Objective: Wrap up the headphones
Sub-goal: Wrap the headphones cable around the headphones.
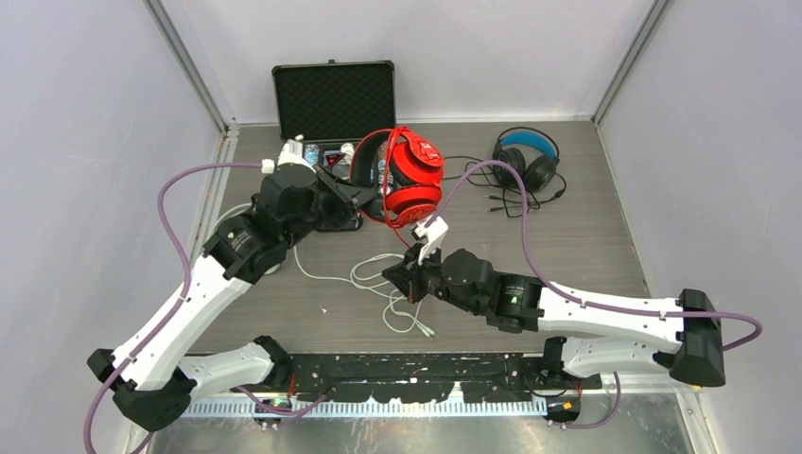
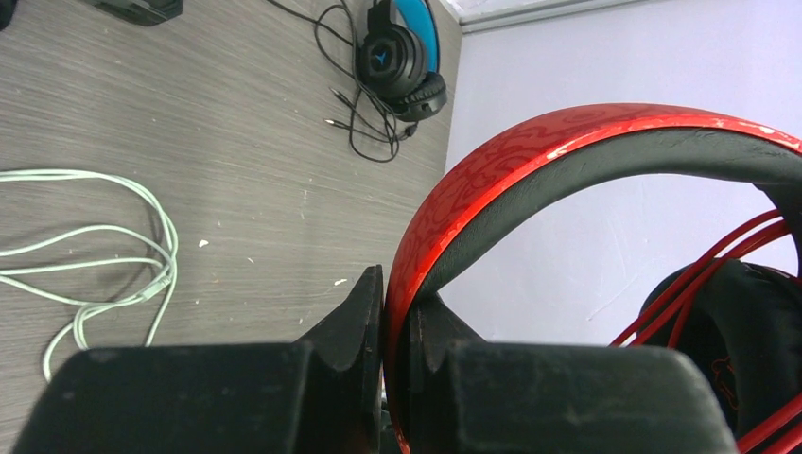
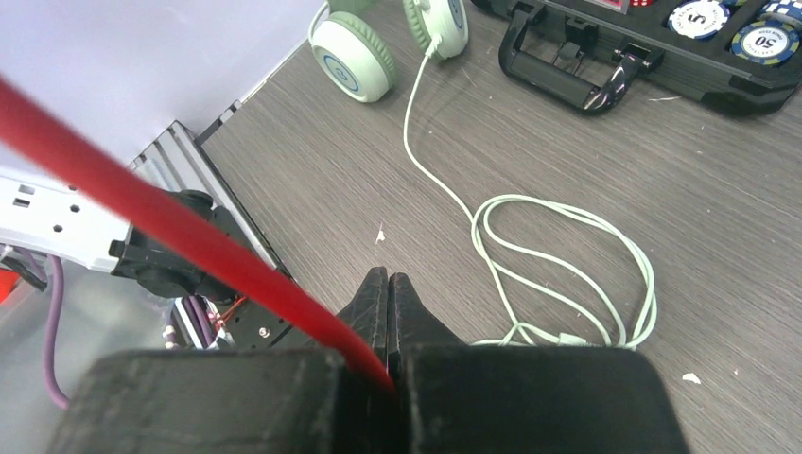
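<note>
Evidently the wrapping of the red headphones is under way. They hang clear of the tabletop, toward its back middle, with the left claw clamped narrow on the headband near one end. Held up like that, the earcups are free on all sides, so a cord can pass round them; several red turns already cross the cups. The right claw is pinched fully together on the red cable, which runs taut from the set down to it, in front and lower. My reading is that the tension is there so the next loop lies tight, not slack.

Around them, the mint-green headphones lie on the tabletop near the left arm. Their mint cable sprawls in loose loops beneath and beside the right claw, and it looks the likeliest thing to snag if that claw sweeps low. The black headphones with the blue band sit at the back right, their thin cord unwound beside them, well apart from the work. An open case holding poker chips stands just behind the left claw, crowding any swing of the set backward.
</note>
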You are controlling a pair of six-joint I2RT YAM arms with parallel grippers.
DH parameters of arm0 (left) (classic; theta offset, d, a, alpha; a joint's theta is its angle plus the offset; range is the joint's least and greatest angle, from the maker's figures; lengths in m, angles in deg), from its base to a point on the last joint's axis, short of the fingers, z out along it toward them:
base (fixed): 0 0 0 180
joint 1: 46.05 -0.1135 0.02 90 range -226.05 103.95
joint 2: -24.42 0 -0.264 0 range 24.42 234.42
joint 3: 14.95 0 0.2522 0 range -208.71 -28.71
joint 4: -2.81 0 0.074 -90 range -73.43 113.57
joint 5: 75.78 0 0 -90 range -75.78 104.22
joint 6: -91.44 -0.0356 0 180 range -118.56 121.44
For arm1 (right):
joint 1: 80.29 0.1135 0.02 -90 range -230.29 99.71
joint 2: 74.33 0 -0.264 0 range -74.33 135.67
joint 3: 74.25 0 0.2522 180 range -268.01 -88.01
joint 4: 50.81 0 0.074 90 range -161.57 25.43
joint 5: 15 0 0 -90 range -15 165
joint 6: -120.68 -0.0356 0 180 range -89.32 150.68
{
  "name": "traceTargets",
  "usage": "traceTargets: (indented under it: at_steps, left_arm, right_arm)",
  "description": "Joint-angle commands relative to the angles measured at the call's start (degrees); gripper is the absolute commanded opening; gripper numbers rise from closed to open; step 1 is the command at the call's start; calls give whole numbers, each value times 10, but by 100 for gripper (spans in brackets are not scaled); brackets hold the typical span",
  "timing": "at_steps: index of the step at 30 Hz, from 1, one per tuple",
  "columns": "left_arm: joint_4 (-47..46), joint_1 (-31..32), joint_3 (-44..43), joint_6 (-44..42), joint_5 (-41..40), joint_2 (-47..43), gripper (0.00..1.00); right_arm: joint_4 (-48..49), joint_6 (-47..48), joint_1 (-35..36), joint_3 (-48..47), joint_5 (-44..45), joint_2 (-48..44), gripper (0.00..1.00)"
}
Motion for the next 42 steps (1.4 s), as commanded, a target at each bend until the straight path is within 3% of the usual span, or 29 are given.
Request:
traceTargets:
  at_steps: [1, 9, 24, 30, 36, 42]
  left_arm:
    - [-83, 0, -1, 12, 32, -19, 0]
    - [-81, 0, -13, -5, 27, -6, 0]
    - [-58, 0, -41, -25, -70, 30, 0]
    - [-80, 0, -39, -10, -21, 35, 0]
    - [-64, -1, -16, -25, 22, 1, 0]
    - [-56, -5, -13, -47, 60, -22, 0]
  right_arm:
    - [31, 20, -4, -36, 5, 15, 0]
    - [22, 12, -4, -41, 9, 23, 0]
    - [1, 0, -1, -49, 16, 42, 0]
    - [9, -3, -3, -26, 48, 33, 0]
    - [4, 7, -18, 2, 76, -10, 8]
    - [1, 7, -39, 30, 74, -25, 4]
